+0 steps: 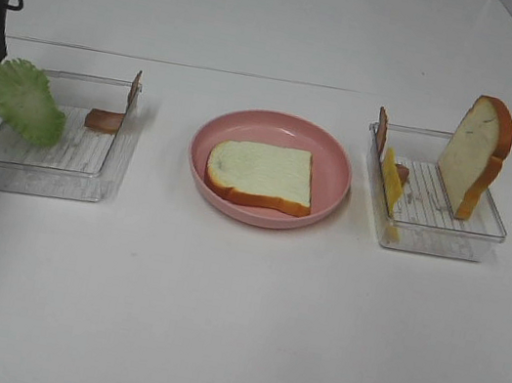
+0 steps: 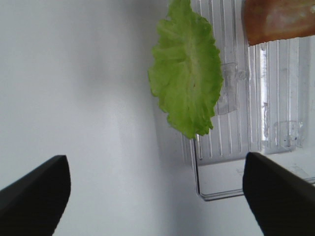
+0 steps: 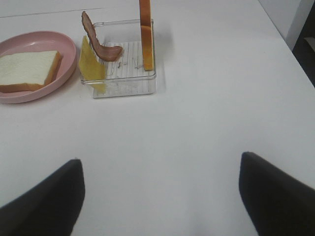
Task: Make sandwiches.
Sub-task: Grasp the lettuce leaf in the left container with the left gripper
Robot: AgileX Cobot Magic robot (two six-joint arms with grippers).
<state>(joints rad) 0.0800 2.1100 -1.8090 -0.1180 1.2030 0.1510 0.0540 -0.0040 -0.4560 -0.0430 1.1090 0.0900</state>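
On the white table (image 1: 232, 326) a pink plate (image 1: 261, 220) sits in the middle, with one bread slice (image 1: 261, 173) lying flat on it. That slice is bare on top.

To the plate's left is a clear left tray (image 1: 50, 177). A lettuce leaf (image 1: 24, 99) leans tilted over its left edge, and a bacon strip (image 1: 105, 120) lies against its right wall. The left gripper (image 2: 155, 162) hangs by that tray's outer side near the leaf, not touching it. Its fingers (image 2: 39, 191) are spread wide with nothing between them.

To the plate's right is a right tray (image 1: 436, 241). A second bread slice (image 1: 473, 155) stands upright in it, while a cheese slice (image 1: 392, 181) and a second bacon strip (image 3: 101, 46) lean at the wall nearest the plate.

The right gripper (image 3: 158, 164) is well back from that tray over bare table, its jaws wide apart and empty.
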